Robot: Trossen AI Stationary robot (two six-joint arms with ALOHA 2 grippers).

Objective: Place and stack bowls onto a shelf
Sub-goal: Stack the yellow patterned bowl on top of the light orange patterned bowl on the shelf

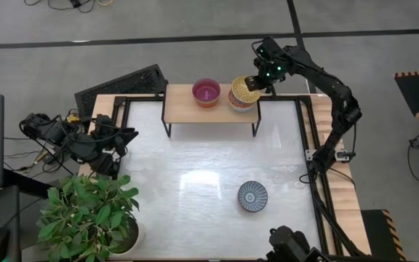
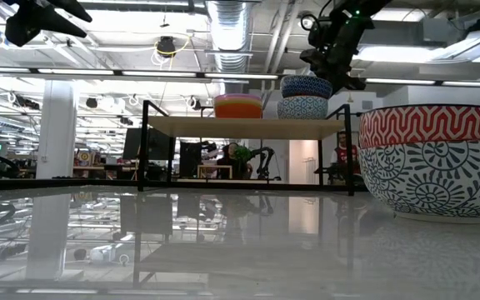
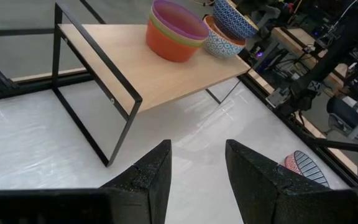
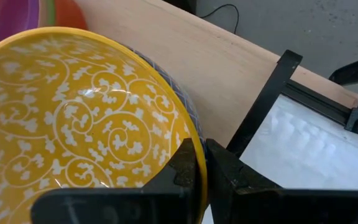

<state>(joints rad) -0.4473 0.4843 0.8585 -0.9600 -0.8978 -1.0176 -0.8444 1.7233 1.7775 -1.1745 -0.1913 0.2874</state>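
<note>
The shelf (image 1: 184,109) stands at the table's far edge, with a light wooden top on black legs. On it sits a nested stack of orange, green and magenta bowls (image 3: 174,34). To its right a bowl, yellow with white scrolls inside (image 4: 73,118) and blue outside (image 2: 307,86), sits tilted in a blue-white patterned bowl (image 2: 302,107). My right gripper (image 4: 202,163) is shut on the yellow bowl's rim. A blue-grey radial-lined bowl (image 1: 252,196) rests on the table, near right. My left gripper (image 3: 197,162) waits open at the table's left edge. My right gripper pinches the yellow bowl's rim (image 4: 194,140) on its right side, one finger (image 4: 229,168) outside the wall and one inside. The fingers come from the far right, slanting down. The bowl is tilted and nested in the patterned bowl below; whether it rests there I cannot tell.
A potted plant (image 1: 89,215) stands at the table's near left corner. Black frame rails (image 1: 308,145) run along the table's edges. The shelf top between the two stacks and at its left end is bare wood. The radial-lined bowl (image 2: 432,158) looms close in the low view.
</note>
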